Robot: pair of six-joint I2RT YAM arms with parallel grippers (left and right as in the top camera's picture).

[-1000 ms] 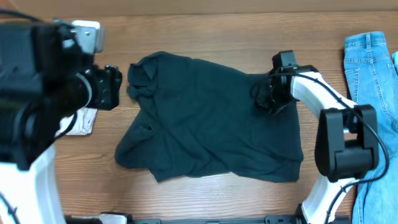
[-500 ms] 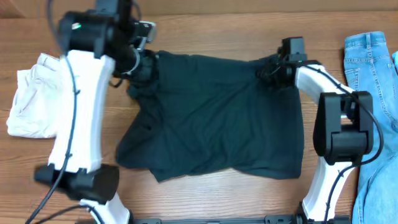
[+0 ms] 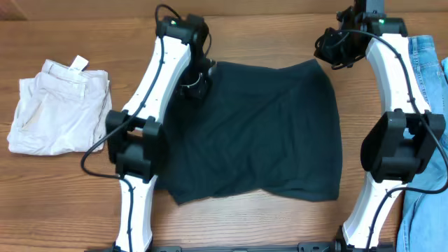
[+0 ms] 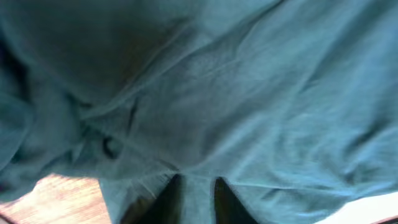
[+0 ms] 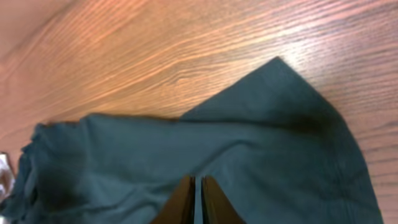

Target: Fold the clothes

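The dark T-shirt (image 3: 266, 133) lay spread in the middle of the wooden table (image 3: 266, 31), its far edge running almost straight between the two arms and its near hem loose and wavy. The left gripper (image 3: 199, 78) hovered above the shirt's left part. In the left wrist view its fingers (image 4: 166, 198) were in the air above the cloth, and creased fabric filled nearly the whole picture. The right gripper (image 3: 327, 54) was at the far right corner. In the right wrist view its fingers (image 5: 183, 198) were almost together and empty above the shirt, with a pointed corner of the fabric lying on the bare wood beyond. Beige folded shorts (image 3: 56, 115) with a white tag (image 3: 79, 64) lay well apart at the left. Light blue jeans (image 3: 428, 59) lay along the right edge.
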